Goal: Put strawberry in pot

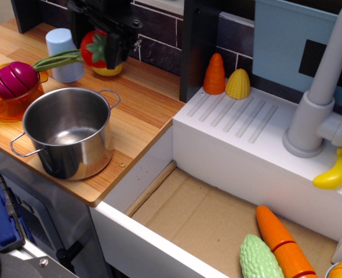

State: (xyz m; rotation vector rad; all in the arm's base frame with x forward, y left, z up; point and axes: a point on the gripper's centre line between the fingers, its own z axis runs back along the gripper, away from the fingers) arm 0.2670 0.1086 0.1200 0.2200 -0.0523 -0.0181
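My black gripper [99,51] hangs at the top left, above the wooden counter, and is shut on the strawberry [94,48], a glossy red toy fruit with a green cap. It holds the fruit in the air, above and behind the pot. The pot [66,130] is a shiny steel vessel with two wire loop handles; it stands empty near the counter's front edge, below and left of the gripper.
An orange bowl [3,107] with a magenta radish [13,79], a pale blue cup [64,53] and a yellow lemon [110,70] stand behind the pot. An orange cone and a yellow corn [237,84] sit on the white sink ledge. The sink holds vegetables.
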